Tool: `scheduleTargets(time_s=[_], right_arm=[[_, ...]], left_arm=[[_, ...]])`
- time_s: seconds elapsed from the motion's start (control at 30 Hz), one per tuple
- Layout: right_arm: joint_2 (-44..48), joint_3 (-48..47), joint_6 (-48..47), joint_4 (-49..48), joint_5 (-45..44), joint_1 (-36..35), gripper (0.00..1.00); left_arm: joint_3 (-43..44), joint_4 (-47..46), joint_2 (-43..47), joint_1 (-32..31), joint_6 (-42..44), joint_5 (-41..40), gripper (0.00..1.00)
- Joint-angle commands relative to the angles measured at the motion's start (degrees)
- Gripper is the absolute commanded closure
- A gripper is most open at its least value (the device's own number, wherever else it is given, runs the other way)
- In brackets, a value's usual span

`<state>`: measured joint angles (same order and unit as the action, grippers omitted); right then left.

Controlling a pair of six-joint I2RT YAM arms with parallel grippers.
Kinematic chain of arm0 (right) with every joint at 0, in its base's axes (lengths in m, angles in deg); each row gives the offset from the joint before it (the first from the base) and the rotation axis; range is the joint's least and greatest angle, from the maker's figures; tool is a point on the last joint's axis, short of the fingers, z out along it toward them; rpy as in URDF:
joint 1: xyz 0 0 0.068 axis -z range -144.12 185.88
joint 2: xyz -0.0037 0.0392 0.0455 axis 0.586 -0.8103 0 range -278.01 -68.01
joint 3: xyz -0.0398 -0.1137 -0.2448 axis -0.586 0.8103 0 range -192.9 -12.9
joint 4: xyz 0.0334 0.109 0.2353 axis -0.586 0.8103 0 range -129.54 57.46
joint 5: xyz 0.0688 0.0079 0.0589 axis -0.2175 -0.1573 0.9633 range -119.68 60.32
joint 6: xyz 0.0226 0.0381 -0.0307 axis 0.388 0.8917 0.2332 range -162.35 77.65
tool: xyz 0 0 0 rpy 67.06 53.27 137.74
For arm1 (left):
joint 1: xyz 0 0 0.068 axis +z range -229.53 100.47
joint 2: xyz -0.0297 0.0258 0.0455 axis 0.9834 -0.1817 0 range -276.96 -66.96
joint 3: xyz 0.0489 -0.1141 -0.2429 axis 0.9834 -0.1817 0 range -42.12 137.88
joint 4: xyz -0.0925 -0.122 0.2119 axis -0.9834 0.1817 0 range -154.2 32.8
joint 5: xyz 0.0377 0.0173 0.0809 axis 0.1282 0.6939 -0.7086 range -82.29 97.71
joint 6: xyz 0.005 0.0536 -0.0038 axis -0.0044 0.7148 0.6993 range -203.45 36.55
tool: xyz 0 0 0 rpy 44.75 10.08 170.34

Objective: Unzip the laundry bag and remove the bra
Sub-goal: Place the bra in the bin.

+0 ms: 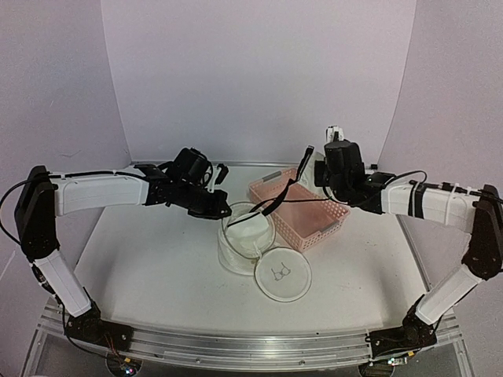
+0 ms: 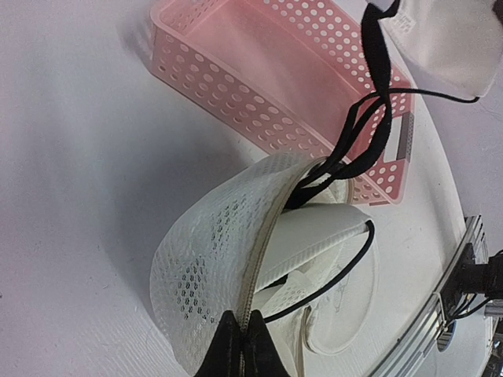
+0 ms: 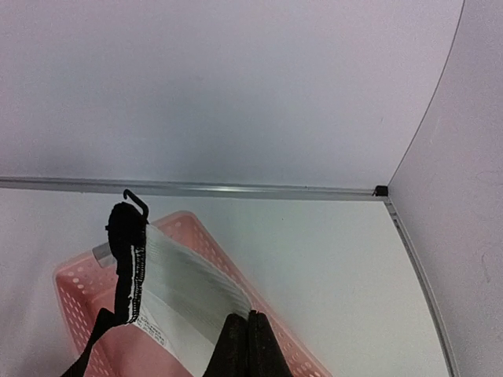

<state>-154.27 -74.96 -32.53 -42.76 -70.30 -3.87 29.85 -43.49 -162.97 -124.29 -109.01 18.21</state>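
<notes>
The white table [image 1: 149, 267] carries the pink basket [image 1: 318, 232] and the laundry bag [image 1: 292, 287].

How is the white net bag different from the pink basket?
The laundry bag is white, round and soft mesh; the pink basket is a stiff rectangle. The left gripper pinches the bag's edge and holds it up; the basket sits flat with no gripper on it. The bag has an open zipper; the basket has none. Both have little holes.
</notes>
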Motion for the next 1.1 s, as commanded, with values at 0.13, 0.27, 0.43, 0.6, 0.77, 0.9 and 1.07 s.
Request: scheduleTargets(time_s=[0.13, 0.27, 0.43, 0.6, 0.77, 0.9, 1.07], right_arm=[[-8.55, -2.21, 7.54, 5.54, 5.51, 2.98, 1.0], [-10.23, -2.42, 8.65, 5.89, 6.81, 3.51, 0.94], [-10.07, -2.89, 8.46, 6.65, 9.56, 3.62, 0.69], [-7.01, -2.62, 7.08, 6.61, 14.86, 3.59, 0.61], [-1.91, -0.72, 3.22, 4.21, 28.68, 3.6, 0.54], [0.05, 0.4, -1.4, 3.66, 40.95, 3.33, 0.47], [0.04, 1.41, -6.08, 0.96, 52.21, 2.67, 0.43]], left_arm=[[2.16, -1.51, -0.65, -0.25, 1.59, 2.05, 1.0], [3.51, -0.9, -1.99, -0.25, 1.98, 2.83, 1.0], [4.56, -0.26, -2.76, -0.25, 2.44, 3.13, 1.0], [5.0, -0.06, -3.13, -0.25, 2.45, 3.19, 1.0], [5.03, 0.08, -2.97, -0.25, 2.51, 3.12, 1.0], [5.19, 0.13, -2.96, -0.25, 2.45, 3.14, 1.0], [5.29, 0.2, -2.8, -0.25, 2.53, 3.05, 1.0]])
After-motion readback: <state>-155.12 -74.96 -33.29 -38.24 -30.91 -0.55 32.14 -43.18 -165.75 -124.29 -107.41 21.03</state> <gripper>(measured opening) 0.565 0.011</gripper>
